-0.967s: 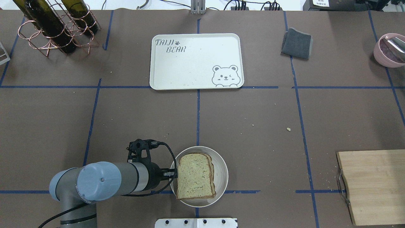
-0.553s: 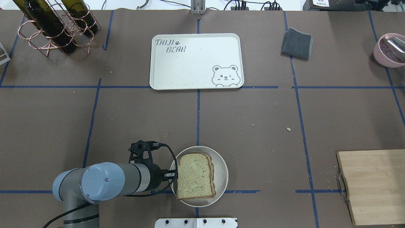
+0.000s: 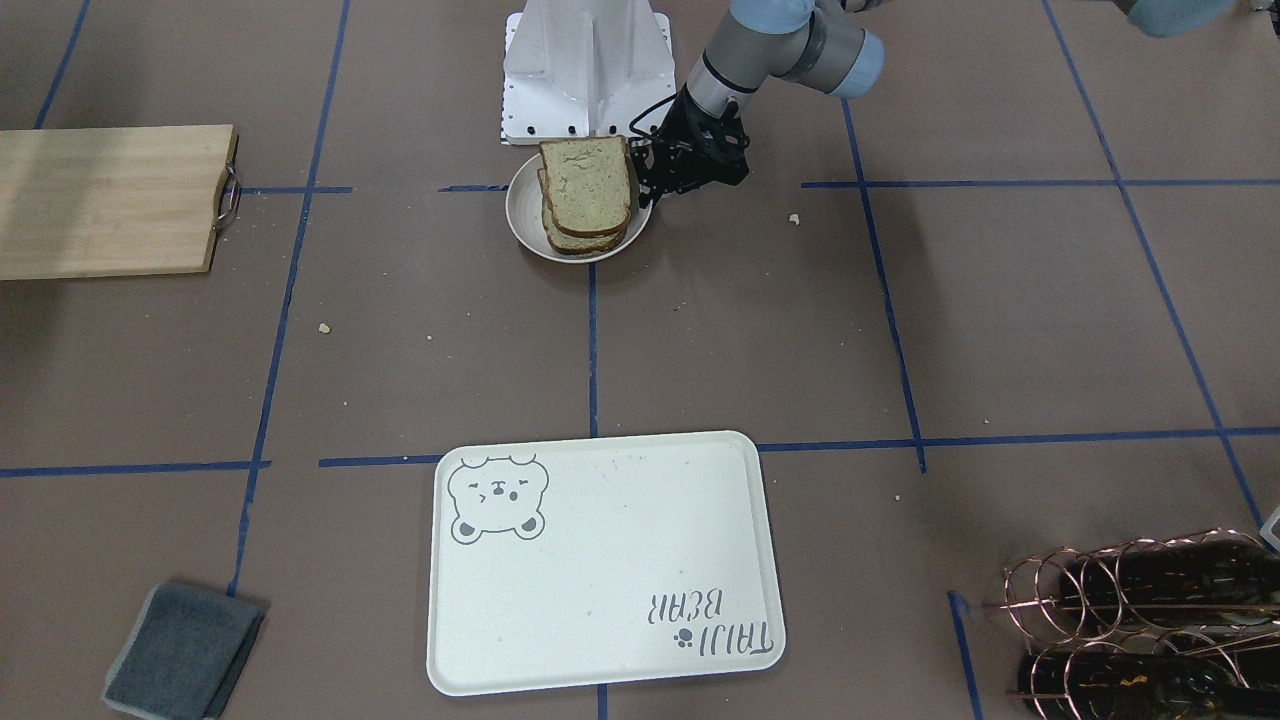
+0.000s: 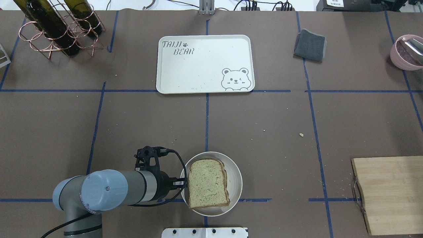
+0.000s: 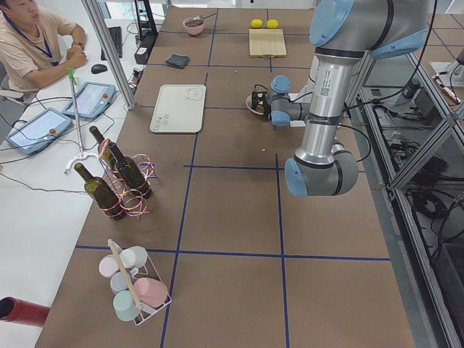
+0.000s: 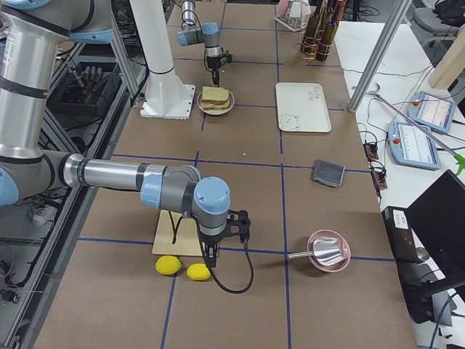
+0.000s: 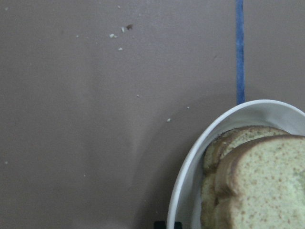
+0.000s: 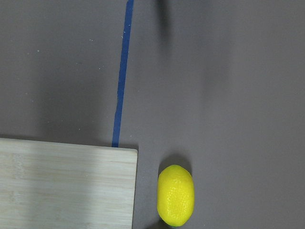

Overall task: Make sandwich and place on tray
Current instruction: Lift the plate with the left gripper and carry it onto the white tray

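On the table [image 4: 264, 115], the tray [image 4: 205, 66] lies far centre, well apart from the white bowl [image 4: 235, 180] holding the sandwich [image 4: 208, 183]. The left tool [image 4: 184, 181] sits at the sandwich's left edge. How wide it stands cannot be told, and the same applies to the right tool [image 6: 211, 256].

Overhead: we look from behind the robot [image 4: 102, 190], forward and down, tray [image 4: 205, 62] far; front view faces back, tray near; two side views look along the table [image 4: 264, 115] from either end; all four share tray and bowl [image 4: 235, 178]; wrist views sit close: left over bowl rim, right over a lemon [image 8: 176, 195].
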Robot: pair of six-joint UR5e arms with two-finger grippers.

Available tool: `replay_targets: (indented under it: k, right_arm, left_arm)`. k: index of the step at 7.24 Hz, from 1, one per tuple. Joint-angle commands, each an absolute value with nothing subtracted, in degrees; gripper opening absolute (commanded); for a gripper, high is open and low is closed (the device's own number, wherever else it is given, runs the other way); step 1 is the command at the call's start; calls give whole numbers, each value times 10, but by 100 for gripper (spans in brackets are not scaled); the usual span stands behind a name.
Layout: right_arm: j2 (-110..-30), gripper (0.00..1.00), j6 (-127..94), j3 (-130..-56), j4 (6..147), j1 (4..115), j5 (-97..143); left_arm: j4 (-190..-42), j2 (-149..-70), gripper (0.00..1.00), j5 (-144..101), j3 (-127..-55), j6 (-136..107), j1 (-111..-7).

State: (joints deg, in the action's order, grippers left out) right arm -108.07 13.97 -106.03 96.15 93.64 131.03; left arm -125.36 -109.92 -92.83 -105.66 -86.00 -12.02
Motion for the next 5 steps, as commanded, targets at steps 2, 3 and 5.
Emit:
replay_targets:
  k: [2,3,5]
  right_arm:
    - [-1084,100,140,-1060,962,937,1310]
    - [-1085,100,140,-1060,962,936,1310]
    - [-1086,100,140,-1060,962,937,1309]
  left_arm:
    - [-1252,-1128,0,-1014,-1057,-810,-221]
    - [-1246,-1158,0,-1025,-1027,-784,-273]
    - [-1205,-1257,0,-1064,-911,-710,-366]
